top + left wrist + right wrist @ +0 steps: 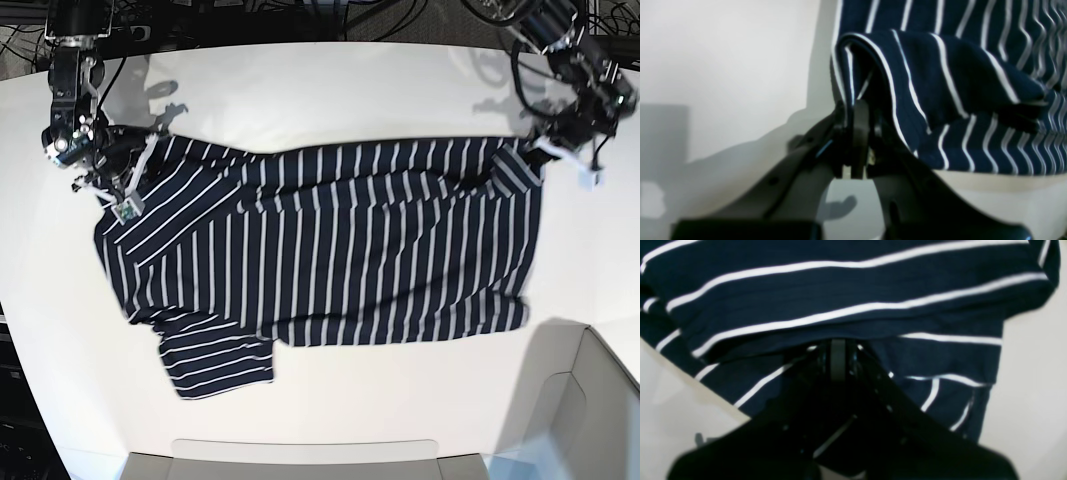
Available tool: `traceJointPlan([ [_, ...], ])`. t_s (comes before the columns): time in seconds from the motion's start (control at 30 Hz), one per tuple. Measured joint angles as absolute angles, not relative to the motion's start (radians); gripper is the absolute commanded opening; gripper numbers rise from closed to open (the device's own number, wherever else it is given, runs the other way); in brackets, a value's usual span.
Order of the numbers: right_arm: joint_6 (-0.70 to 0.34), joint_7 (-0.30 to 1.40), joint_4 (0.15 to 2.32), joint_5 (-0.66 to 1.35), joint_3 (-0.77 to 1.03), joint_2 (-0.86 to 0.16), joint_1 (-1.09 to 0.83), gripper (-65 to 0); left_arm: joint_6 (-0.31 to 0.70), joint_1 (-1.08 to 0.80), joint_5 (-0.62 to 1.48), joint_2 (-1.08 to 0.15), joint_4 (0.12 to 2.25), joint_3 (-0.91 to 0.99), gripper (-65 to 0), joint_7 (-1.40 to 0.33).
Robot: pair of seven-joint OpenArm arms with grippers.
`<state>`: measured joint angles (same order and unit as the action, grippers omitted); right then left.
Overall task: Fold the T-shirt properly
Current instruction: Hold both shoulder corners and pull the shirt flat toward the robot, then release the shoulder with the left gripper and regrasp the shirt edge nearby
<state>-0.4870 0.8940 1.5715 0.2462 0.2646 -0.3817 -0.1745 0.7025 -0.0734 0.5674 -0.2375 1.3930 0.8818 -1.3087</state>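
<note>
Base view: T-shirt point(340, 250) flat on table point(330, 90), long axis left-right. Left gripper point(545, 150) pinches far right corner, right gripper point(118, 190) pinches far left edge. Cloth spreads toward near side from both.

Lighting's bright and even from above; the white worktop point(330, 90) nearly blows out in the base view. Arms throw soft grey shadows near the far corners. Both wrist views are soft and smeary, with the dark tool bodies up close fully out of focus.
</note>
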Motion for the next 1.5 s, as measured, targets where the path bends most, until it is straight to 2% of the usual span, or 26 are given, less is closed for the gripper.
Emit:
traceJointPlan([
  [0.3, -0.495, 0.92, 1.724, 0.238, 0.258, -0.374, -0.314, -65.0, 0.699, -0.235, 0.524, -0.262, 1.541, 0.904, -65.0, -1.338],
  [0.53, -0.494, 0.916, 1.789, 0.25, 0.257, -0.371, -0.411, -65.0, 0.7, -0.252, 0.532, -0.349, 1.54, 0.902, -65.0, -1.338],
  [0.83, -0.493, 0.9, 1.801, 0.24, 0.262, -0.337, -0.438, -65.0, 0.7, -0.255, 0.532, -0.374, 1.538, 0.899, -65.0, -1.349],
  [1.0, -0.494, 0.9, 1.801, 0.243, 0.262, -0.337, -0.439, -65.0, 0.7, -0.258, 0.523, -0.374, 1.54, 0.902, -41.9, -1.344],
  [1.03, -0.494, 0.9, 1.801, 0.243, 0.262, -0.337, -0.439, -65.0, 0.7, -0.261, 0.524, -0.374, 1.54, 0.905, -40.4, -1.34],
  [1.33, -0.494, 0.9, 1.801, 0.243, 0.262, -0.337, -0.439, -65.0, 0.7, -0.266, 0.524, -0.38, 1.601, 0.982, -41.3, -1.337],
  [1.5, -0.493, 0.9, 1.8, 0.243, 0.262, -0.337, -0.438, -65.0, 0.7, -0.278, 0.516, -0.388, 1.816, 0.942, -41.3, -1.296],
])
